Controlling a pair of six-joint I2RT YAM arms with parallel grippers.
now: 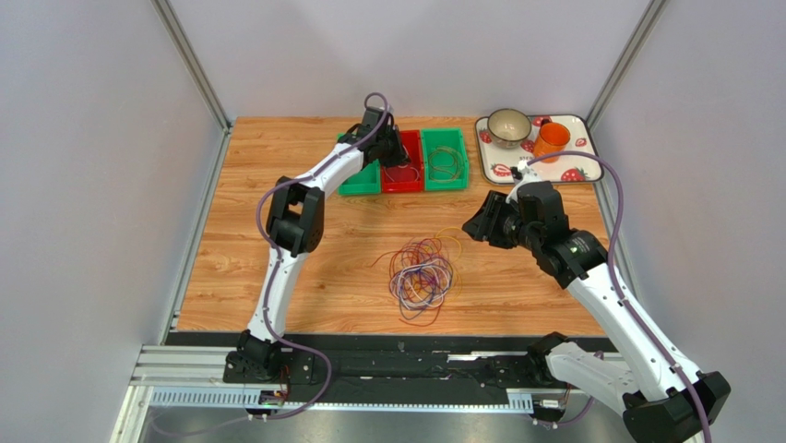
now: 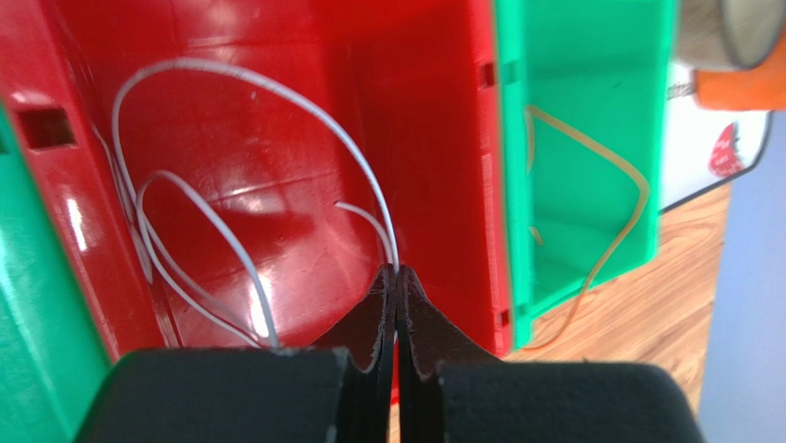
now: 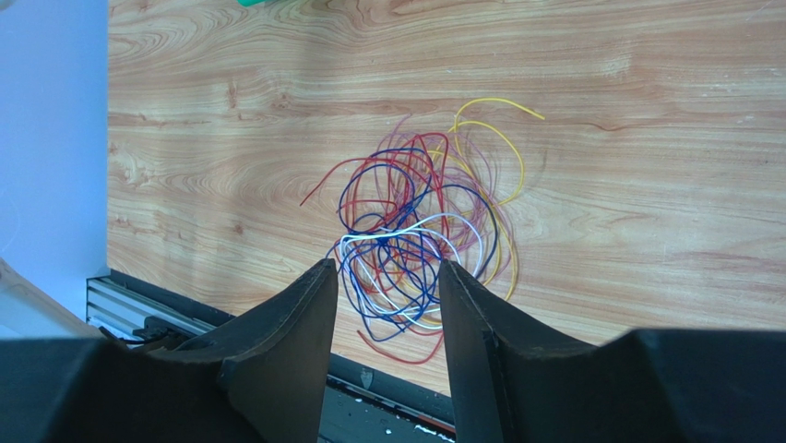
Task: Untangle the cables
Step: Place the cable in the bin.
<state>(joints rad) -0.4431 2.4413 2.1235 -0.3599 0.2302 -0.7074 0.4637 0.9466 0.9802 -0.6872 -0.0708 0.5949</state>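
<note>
A tangle of cables [image 1: 422, 273] in red, blue, purple, yellow and white lies on the wooden table; the right wrist view shows the same cables [image 3: 415, 231] ahead of the fingers. My right gripper [image 1: 475, 226] hovers to the right of the tangle, open [image 3: 386, 266] with nothing between its fingers. My left gripper [image 1: 397, 152] is over the red bin [image 1: 412, 138], shut [image 2: 397, 269] on a white cable [image 2: 249, 83] that loops down into the red bin [image 2: 434, 111]. A yellowish cable [image 2: 637, 194] lies in the green bin [image 2: 590, 55] beside it.
Three bins stand in a row at the back: green [image 1: 360, 183], red, green [image 1: 466, 166]. A strawberry-print tray [image 1: 577, 171] at the back right holds a bowl [image 1: 508, 127] and an orange cup [image 1: 552, 140]. A metal rail [image 1: 415, 369] runs along the near edge.
</note>
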